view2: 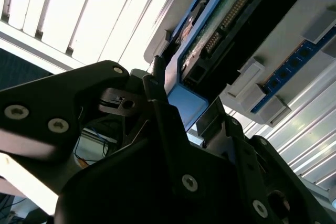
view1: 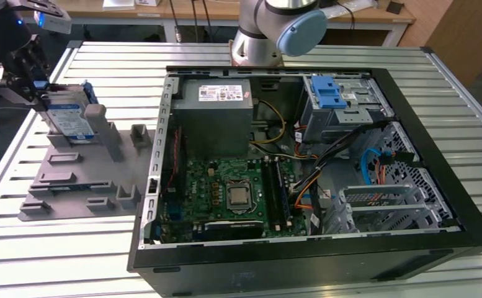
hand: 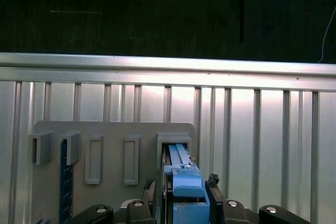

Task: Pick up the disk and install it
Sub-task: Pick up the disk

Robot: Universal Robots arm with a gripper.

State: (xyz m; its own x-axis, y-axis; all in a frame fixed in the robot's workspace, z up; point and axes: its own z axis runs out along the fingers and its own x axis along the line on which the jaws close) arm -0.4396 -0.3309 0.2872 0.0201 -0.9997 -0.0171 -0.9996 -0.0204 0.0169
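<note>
— Where do we find the disk?

— The disk (view1: 69,117) is at ten o'clock in the exterior view. It stands on edge in a slot of a grey plate (view1: 67,180). We see its white-and-blue label and blue frame. The plate lies flat on a slatted metal table (view1: 100,56), just beside an open case (view1: 307,261) that takes up the middle and three o'clock side.

— And the gripper?

— The black gripper (view1: 34,90) is at the disk's nine o'clock end, touching or nearly touching it. In both wrist views it straddles the blue frame, one side close on each face. It is not yet clamped on the disk, only set around it. The disk sits in its slot, not lifted.

— What is inside the case?

— A metal cage (view1: 340,99) with a blue latch, at one o'clock, well apart from the disk.
</note>
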